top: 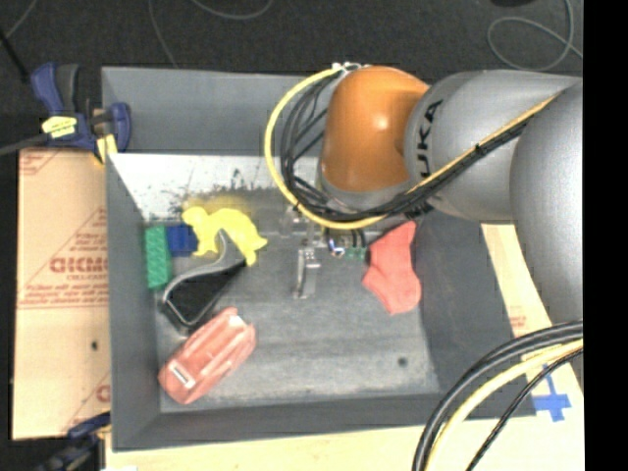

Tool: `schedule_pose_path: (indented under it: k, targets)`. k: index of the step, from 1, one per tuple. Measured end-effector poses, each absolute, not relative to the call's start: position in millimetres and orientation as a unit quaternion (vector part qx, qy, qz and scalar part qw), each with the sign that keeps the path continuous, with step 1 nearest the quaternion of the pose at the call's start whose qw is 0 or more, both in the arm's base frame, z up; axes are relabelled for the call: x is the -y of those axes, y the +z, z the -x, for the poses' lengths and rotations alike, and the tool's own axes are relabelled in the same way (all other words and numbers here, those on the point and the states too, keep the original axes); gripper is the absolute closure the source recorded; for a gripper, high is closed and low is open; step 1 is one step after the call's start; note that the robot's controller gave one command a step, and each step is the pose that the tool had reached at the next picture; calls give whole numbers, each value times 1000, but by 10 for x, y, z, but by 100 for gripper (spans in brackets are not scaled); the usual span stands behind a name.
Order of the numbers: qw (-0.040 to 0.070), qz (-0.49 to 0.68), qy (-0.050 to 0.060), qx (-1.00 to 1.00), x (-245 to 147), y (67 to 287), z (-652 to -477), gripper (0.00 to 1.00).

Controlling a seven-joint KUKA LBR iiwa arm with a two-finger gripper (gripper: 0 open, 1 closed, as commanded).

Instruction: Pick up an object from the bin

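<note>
We see the claw (305, 281) low over bare bin (334, 361) floor, its fingers seemingly pressed together and empty, between the yellow toy (224, 228) and the nearer red soft lump (393, 268)

1. Light falls from above; the back wall of the bin (196, 175) glows pale.
2. Soft glare sits on the orange cover (368, 126) and the grey arm (510, 145).
3. Shade darkens the bin floor beneath the arm.
4. The black surround is dim.
</note>
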State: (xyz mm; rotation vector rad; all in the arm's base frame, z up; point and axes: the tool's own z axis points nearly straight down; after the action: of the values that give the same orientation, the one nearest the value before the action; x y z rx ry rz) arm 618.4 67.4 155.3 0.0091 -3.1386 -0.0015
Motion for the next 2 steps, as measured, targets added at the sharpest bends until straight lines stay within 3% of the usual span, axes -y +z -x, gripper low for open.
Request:
schedule_pose_path:
  k: [1,2]
  targets:
    - [-2,-2,-1,1000,-672,1601,-6194,0]
    - [-3,18,0,1000,-943,1572,-6187,0]
